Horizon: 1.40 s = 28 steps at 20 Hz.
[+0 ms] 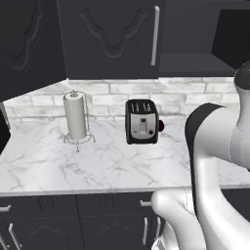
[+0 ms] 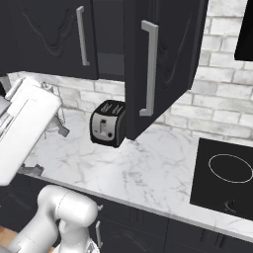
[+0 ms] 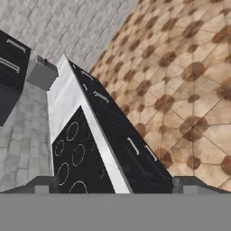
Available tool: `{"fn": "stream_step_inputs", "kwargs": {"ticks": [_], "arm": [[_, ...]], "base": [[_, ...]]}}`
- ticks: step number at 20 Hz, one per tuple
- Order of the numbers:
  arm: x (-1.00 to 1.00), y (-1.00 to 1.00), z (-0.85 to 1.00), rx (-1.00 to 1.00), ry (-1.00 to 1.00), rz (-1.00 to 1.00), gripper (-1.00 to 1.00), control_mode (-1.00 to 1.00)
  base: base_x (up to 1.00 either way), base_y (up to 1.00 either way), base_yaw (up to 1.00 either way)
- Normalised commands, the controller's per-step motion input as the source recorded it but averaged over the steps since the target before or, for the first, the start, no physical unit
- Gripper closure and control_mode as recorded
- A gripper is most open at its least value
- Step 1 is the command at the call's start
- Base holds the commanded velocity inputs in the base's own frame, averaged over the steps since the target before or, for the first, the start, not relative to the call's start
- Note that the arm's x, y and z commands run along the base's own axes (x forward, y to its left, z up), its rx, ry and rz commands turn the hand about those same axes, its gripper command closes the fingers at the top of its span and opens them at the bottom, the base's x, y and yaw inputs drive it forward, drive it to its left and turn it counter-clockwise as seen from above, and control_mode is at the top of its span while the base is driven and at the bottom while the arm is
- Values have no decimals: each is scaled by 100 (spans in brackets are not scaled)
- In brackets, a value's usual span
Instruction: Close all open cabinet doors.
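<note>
**Open upper cabinet door over a marble worktop, tool spread wide and holding nothing**

Nearest to us in the hand view, the tool [image 3: 113,185] shows its two dark tips set wide apart with nothing between them. It looks down along a cooktop [image 3: 74,155] with ring burners, black lower fronts and a patterned floor.

Farther out lies the white marble worktop [image 2: 148,168], carrying a black toaster [image 2: 107,123] and a paper towel roll [image 1: 75,116] on a wire stand.

Above and beyond them hang the cabinet doors. One open door [image 2: 163,62] swings out over the worktop just beside the toaster, its long silver bar handle [image 2: 148,69] facing us. A closed door [image 2: 54,34] sits to its left, with the dark cabinet opening between them.

We judge the open door to be stiff, rigid and fairly light, turning freely on its hinges. Its matte face should not slip much under a push. We would press the flat panel near the handle edge, far from the hinge, or hook the bar.

We can read no brand, label or writing anywhere.
</note>
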Motion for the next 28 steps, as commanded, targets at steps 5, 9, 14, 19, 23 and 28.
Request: {"fn": "stream_step_inputs", "kwargs": {"ticks": [5,9,14,19,23,28], "arm": [[-45,-11,1,0,11,0,-100,-100],[-37,-13,5,1,11,0,-100,-100],[-3,-29,3,1,8,12,-100,-100],[12,-41,4,11,1,36,-100,-100],[1,-41,2,20,0,36,-100,-100],[22,-34,5,28,0,24,-100,-100]], "base": [[0,0,0],[0,0,0],[0,0,0],[0,0,0],[0,0,0],[0,0,0]]}}
